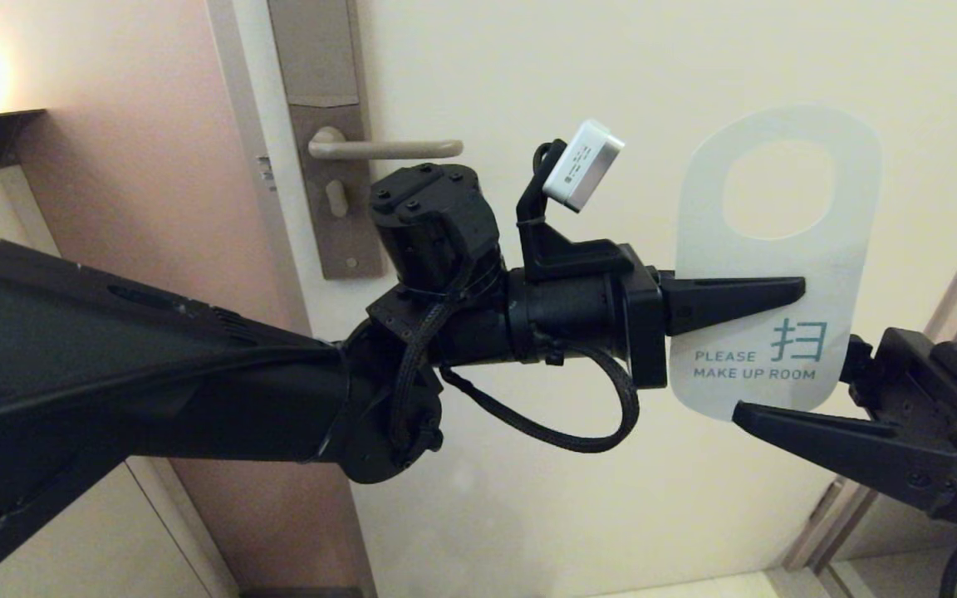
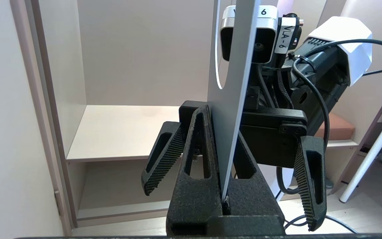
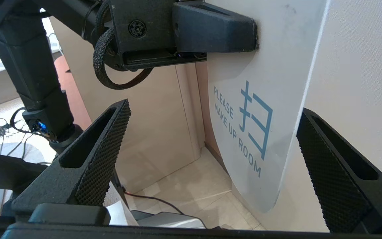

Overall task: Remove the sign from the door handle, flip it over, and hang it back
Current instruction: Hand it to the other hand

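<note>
The sign hangs in mid-air right of the door handle, white side out, pinched at its left edge by the left gripper. It looks thin, stiff, light and slick; best gripped on the solid lower half. The right gripper gapes wide around its bottom end. No containers.

We see the handle on the door, up on the left. The sign is off it, well to its right, upright between the left gripper and the right gripper, which sits just below.
</note>
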You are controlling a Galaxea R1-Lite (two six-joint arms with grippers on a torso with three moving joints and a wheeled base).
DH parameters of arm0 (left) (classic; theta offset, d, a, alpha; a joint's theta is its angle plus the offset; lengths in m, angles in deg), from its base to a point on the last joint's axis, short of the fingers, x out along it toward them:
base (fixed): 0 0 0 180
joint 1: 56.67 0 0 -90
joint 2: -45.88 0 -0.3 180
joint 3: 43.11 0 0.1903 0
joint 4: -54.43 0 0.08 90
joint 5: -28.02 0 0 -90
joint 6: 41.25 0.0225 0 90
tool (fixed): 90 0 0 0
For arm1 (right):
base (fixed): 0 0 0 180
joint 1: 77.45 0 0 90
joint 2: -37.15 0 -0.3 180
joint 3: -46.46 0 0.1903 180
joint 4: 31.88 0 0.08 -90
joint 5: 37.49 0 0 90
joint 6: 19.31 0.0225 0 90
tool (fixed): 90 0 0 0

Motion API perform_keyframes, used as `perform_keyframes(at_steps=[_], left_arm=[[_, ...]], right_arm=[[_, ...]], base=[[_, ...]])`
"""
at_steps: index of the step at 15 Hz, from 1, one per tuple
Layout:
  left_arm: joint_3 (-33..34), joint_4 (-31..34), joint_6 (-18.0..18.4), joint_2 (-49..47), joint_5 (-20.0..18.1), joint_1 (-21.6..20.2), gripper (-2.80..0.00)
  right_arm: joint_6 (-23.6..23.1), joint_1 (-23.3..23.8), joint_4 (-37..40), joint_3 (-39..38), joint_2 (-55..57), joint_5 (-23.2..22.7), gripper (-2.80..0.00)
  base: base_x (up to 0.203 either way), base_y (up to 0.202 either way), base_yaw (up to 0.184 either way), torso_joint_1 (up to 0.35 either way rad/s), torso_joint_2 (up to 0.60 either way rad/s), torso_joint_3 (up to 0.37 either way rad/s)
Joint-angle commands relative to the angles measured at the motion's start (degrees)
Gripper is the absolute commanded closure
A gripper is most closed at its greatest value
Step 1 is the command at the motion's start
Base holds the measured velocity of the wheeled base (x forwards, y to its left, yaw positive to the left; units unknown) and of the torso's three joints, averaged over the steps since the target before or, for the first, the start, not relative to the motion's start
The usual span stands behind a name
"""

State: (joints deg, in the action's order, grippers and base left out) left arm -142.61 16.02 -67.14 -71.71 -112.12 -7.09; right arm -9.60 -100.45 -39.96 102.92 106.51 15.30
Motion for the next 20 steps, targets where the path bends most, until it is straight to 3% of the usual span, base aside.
perform_keyframes(at_steps=[1, 3, 4, 20], left_arm=[[0.1, -0.4, -0.1, -0.1, -0.3, 0.0, 0.00], [0.2, -0.4, 0.0, -0.1, -0.3, 0.0, 0.00], [0.3, -0.4, 0.0, -0.1, -0.3, 0.0, 0.00], [2.0, -2.0, -0.1, 0.1, -0.2, 0.0, 0.00]], right_arm=[[0.1, 0.0, -0.2, -0.1, 0.2, -0.2, -2.80], [0.1, 0.0, -0.2, -0.2, 0.3, -0.6, -2.80], [0.1, 0.1, -0.2, -0.3, 0.3, -1.3, 0.00], [0.1, 0.0, -0.2, -0.8, 0.1, -1.6, 0.00]], base=[[0.000, 0.000, 0.000, 0.000, 0.00, 0.000], [0.000, 0.000, 0.000, 0.000, 0.00, 0.000], [0.000, 0.000, 0.000, 0.000, 0.00, 0.000], [0.000, 0.000, 0.000, 0.000, 0.00, 0.000]])
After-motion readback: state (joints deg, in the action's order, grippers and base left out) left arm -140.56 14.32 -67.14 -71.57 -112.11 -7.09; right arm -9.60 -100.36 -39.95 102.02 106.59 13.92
